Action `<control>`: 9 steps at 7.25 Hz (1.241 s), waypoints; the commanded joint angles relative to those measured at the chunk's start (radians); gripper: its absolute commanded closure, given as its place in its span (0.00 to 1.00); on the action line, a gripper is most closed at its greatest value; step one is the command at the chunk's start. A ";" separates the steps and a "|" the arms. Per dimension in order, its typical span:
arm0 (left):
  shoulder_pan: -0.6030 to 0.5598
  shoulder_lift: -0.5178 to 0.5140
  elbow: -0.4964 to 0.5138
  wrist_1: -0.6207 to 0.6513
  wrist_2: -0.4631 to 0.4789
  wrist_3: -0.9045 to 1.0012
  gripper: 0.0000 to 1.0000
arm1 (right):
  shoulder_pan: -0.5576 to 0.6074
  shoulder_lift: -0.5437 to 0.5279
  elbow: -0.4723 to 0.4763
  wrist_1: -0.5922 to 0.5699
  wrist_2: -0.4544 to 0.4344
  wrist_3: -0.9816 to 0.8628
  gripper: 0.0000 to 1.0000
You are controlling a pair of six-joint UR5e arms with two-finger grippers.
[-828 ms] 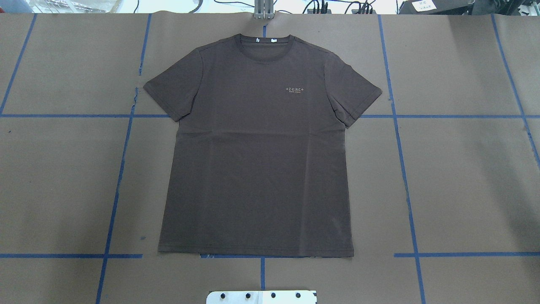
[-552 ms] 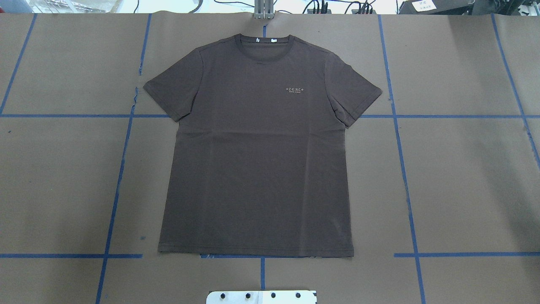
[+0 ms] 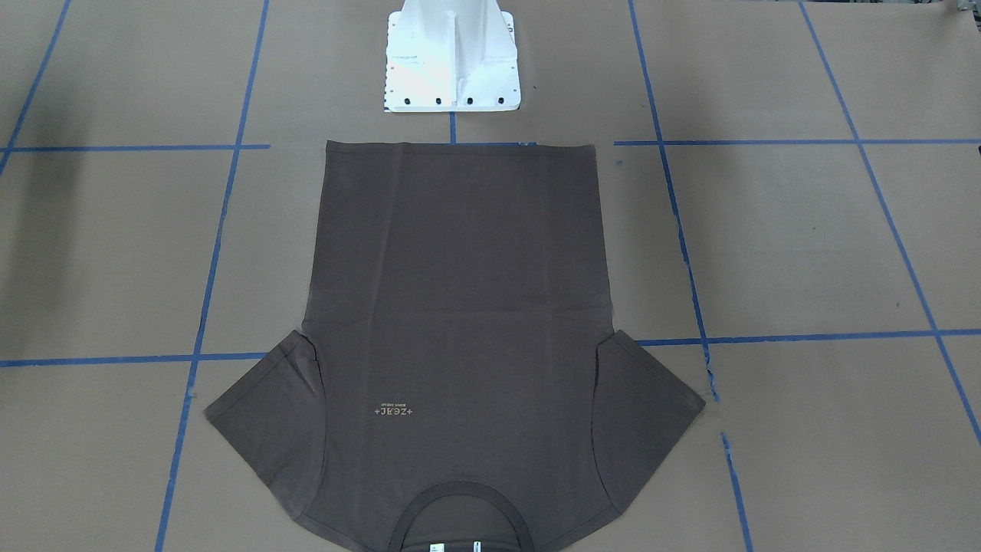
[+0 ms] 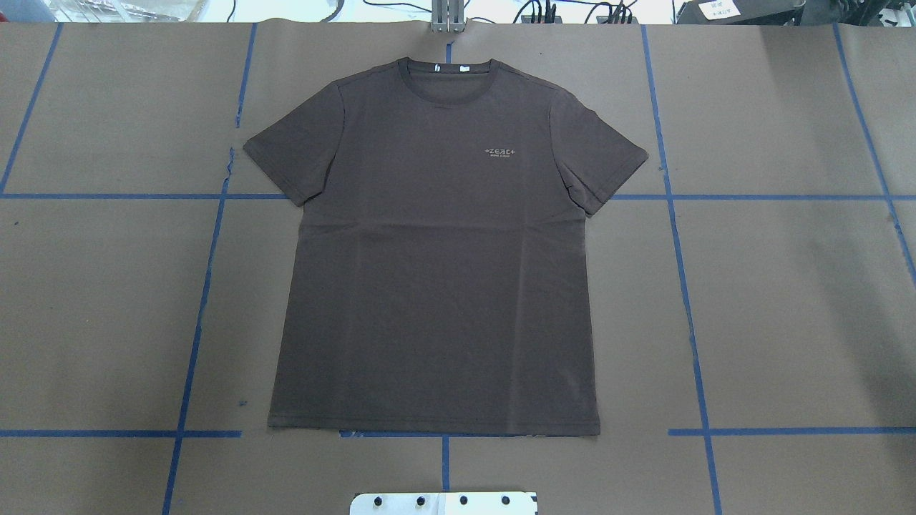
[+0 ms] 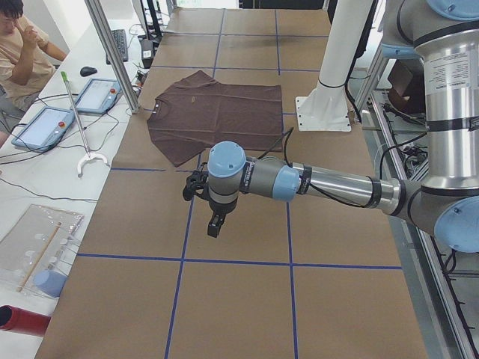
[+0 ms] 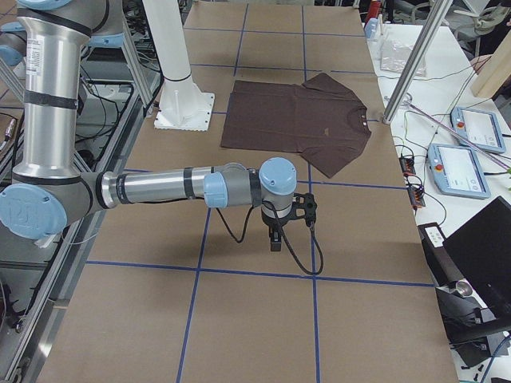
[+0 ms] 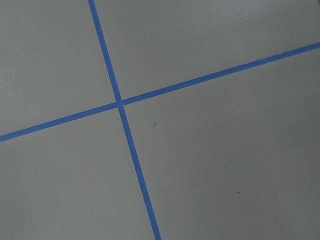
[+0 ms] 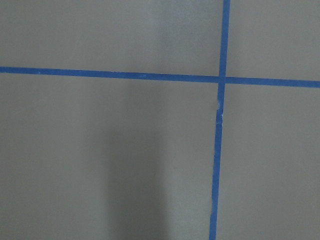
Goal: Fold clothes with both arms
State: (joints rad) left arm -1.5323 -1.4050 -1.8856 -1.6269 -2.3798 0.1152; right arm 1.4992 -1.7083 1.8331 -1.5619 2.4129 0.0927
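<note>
Brown paper sheeting (image 3: 805, 230) covers the whole table, ruled into large squares by strips of blue tape (image 3: 766, 142). From the front-facing camera, a dark brown short-sleeved T-shirt (image 3: 460, 291) lies flat and face up. Its hem is near the white bolted pedestal (image 3: 452, 69) and its ribbed round collar (image 3: 460, 491) is at the bottom edge. The small pale chest lettering (image 3: 393, 411) reads upside down.

Overhead, the shirt is spread smooth at the table's middle, both sleeves out, with white neck labels (image 4: 449, 68) inside the collar.

From the table's left end, the silver-tubed left arm (image 5: 337, 183) reaches out low over bare paper. Its black two-finger left gripper (image 5: 215, 226) points down just beside a tape line. The shirt lies beyond these jaws, well apart from them. Whether they are parted or closed cannot be told from here. A person in a beige top (image 5: 22, 52) sits by the side bench.

From the right end, the silver-tubed right arm (image 6: 152, 190) stretches out the same way. Its black two-finger right gripper (image 6: 275, 239) hangs over bare paper. The shirt again lies beyond the jaws, well apart, and their state cannot be told.

The left wrist camera shows brown paper with two tape lines crossing.

The right wrist camera shows another tape crossing toward the upper right, with a soft shadow on the paper below it.
</note>
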 commanded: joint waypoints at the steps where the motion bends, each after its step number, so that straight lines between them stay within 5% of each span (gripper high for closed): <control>1: 0.011 -0.003 -0.010 -0.004 -0.009 -0.005 0.00 | -0.005 -0.001 0.000 0.035 0.021 0.016 0.00; 4: 0.009 -0.003 -0.038 -0.001 -0.009 -0.008 0.00 | -0.144 0.161 -0.040 0.042 0.124 0.185 0.00; 7: 0.011 -0.003 -0.059 -0.001 -0.010 -0.008 0.00 | -0.356 0.512 -0.212 0.072 -0.108 0.569 0.00; 9: 0.011 -0.005 -0.059 -0.002 -0.010 -0.008 0.00 | -0.474 0.648 -0.522 0.487 -0.200 0.875 0.00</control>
State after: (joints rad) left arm -1.5220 -1.4090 -1.9452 -1.6285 -2.3898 0.1074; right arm 1.1017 -1.1473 1.4945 -1.3287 2.2886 0.7715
